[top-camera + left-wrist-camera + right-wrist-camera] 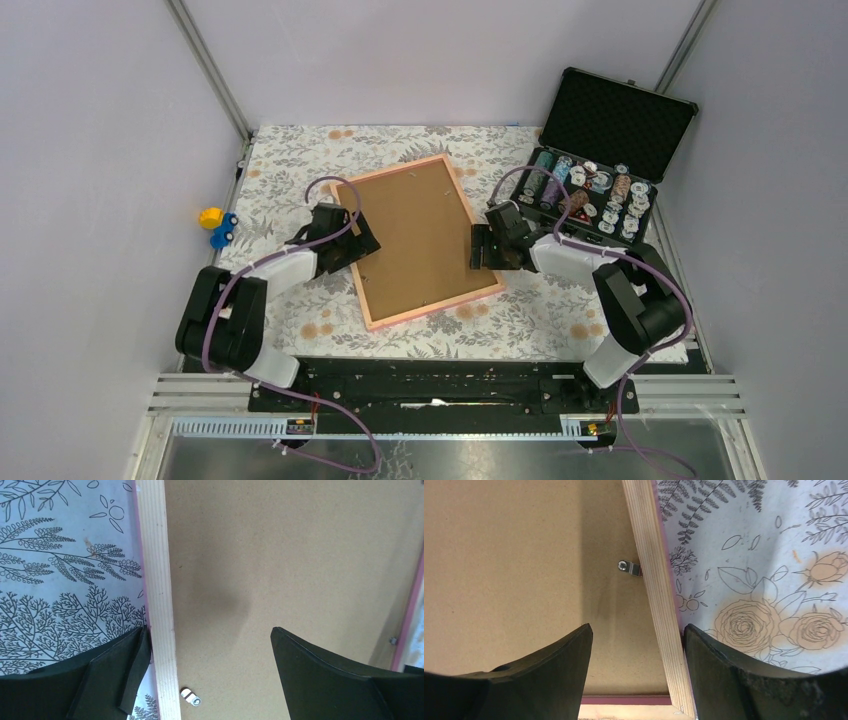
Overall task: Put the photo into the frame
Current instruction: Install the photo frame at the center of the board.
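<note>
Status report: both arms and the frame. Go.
Left gripper open, jaws astride frame left rail. Right gripper open, astride right rail. Frame face down, backing board up; photo not in view. Nothing in the way.

No readable text; chips (592,196) in the black case (622,112) seem too small.

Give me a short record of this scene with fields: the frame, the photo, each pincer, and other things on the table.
frame: the frame lies face down and askew on the floral cloth, with the brown backing board upward
photo: the photo is not visible in any view
left arm: left pincer open, astride the frame rail on its side
right arm: right pincer open, astride the opposite rail
other: open black case at the far right
</note>
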Action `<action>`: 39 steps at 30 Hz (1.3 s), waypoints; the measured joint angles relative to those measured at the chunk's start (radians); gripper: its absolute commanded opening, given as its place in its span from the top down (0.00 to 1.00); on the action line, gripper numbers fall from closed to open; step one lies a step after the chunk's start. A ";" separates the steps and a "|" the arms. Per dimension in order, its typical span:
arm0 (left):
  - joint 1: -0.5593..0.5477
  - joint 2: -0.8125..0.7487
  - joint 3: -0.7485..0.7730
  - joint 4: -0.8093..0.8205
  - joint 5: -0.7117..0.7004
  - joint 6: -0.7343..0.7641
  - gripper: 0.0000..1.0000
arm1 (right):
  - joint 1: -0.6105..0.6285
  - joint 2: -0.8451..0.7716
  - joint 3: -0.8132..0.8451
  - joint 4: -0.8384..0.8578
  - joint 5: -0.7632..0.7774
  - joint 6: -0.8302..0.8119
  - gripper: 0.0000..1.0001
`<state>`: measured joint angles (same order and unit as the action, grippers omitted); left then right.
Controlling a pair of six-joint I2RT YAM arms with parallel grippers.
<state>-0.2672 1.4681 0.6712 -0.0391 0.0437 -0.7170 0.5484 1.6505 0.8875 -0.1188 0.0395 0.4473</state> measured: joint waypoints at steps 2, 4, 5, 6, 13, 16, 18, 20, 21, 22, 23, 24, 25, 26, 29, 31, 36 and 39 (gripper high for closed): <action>-0.019 0.020 0.039 -0.050 -0.045 0.006 0.02 | 0.000 -0.006 -0.022 0.024 -0.012 0.006 0.27; -0.046 0.013 0.048 -0.108 -0.085 -0.008 0.02 | 0.000 -0.006 -0.029 0.035 -0.021 0.006 0.27; -0.060 0.003 0.048 -0.143 -0.103 -0.019 0.02 | 0.001 -0.006 -0.029 0.036 -0.026 0.006 0.27; -0.067 -0.009 0.048 -0.169 -0.110 -0.028 0.04 | 0.001 -0.006 -0.029 0.037 -0.030 0.006 0.27; -0.082 -0.130 0.038 -0.327 -0.149 -0.143 0.31 | 0.002 -0.009 -0.039 0.060 -0.068 0.011 0.27; -0.082 -0.138 0.038 -0.350 -0.159 -0.176 0.36 | 0.002 -0.016 -0.051 0.075 -0.085 0.018 0.27; -0.082 -0.137 0.038 -0.366 -0.162 -0.196 0.39 | 0.003 -0.020 -0.057 0.081 -0.090 0.021 0.27; -0.082 -0.130 0.040 -0.373 -0.165 -0.209 0.43 | 0.003 -0.022 -0.060 0.084 -0.094 0.023 0.27; -0.082 -0.126 0.042 -0.373 -0.166 -0.217 0.45 | 0.003 -0.023 -0.062 0.085 -0.094 0.024 0.27; -0.082 -0.122 0.046 -0.378 -0.170 -0.225 0.45 | 0.003 -0.024 -0.063 0.087 -0.094 0.025 0.27; -0.082 -0.117 0.049 -0.381 -0.174 -0.233 0.46 | 0.003 -0.024 -0.064 0.087 -0.094 0.025 0.27; -0.082 -0.114 0.051 -0.384 -0.177 -0.240 0.46 | 0.003 -0.025 -0.065 0.089 -0.094 0.026 0.27; -0.083 -0.112 0.053 -0.387 -0.181 -0.248 0.48 | 0.003 -0.026 -0.066 0.089 -0.094 0.026 0.27; -0.083 -0.111 0.054 -0.391 -0.187 -0.256 0.49 | 0.003 -0.026 -0.067 0.091 -0.094 0.026 0.27; -0.085 -0.110 0.055 -0.400 -0.203 -0.278 0.40 | 0.003 -0.026 -0.067 0.092 -0.094 0.029 0.27; -0.085 -0.107 0.059 -0.402 -0.206 -0.287 0.26 | 0.003 -0.026 -0.068 0.093 -0.094 0.030 0.27; -0.089 -0.105 0.069 -0.431 -0.231 -0.285 0.29 | 0.003 -0.026 -0.068 0.094 -0.110 0.034 0.27; -0.089 -0.105 0.064 -0.453 -0.251 -0.282 0.35 | 0.003 -0.027 -0.069 0.097 -0.113 0.038 0.27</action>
<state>-0.3561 1.3628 0.7357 -0.4919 -0.2070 -0.9989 0.5518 1.6238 0.8181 -0.0223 -0.0731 0.4850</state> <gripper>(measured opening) 0.697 0.731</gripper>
